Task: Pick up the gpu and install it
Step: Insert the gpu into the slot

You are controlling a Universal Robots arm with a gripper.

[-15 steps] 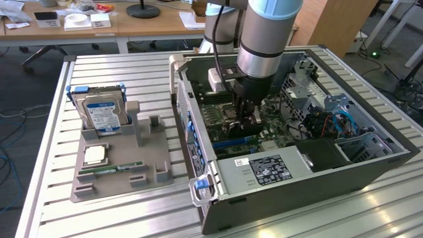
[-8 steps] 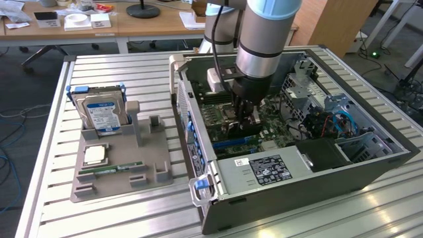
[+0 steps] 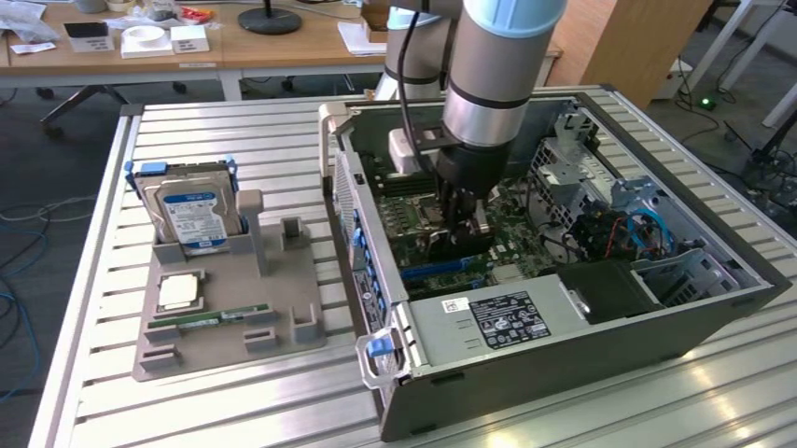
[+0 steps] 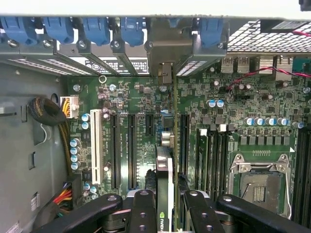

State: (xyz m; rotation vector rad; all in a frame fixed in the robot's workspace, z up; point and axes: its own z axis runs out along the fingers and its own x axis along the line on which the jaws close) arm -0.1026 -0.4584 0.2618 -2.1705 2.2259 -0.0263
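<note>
The gpu (image 4: 164, 174) — dark, thin — stands on edge over the motherboard (image 4: 233, 97), perhaps touching it.

Wooden desks (image 3: 299, 51) stand on dark floor (image 3: 32, 163).

The arm (image 3: 498, 56) is held nearly upright, with the wrist pointed straight down. The gripper (image 3: 464, 245) is carried low beneath it, its black fingers (image 4: 144, 208) set close together and clamped on either side of the gpu (image 4: 164, 170), which is gripped edge-on.
</note>
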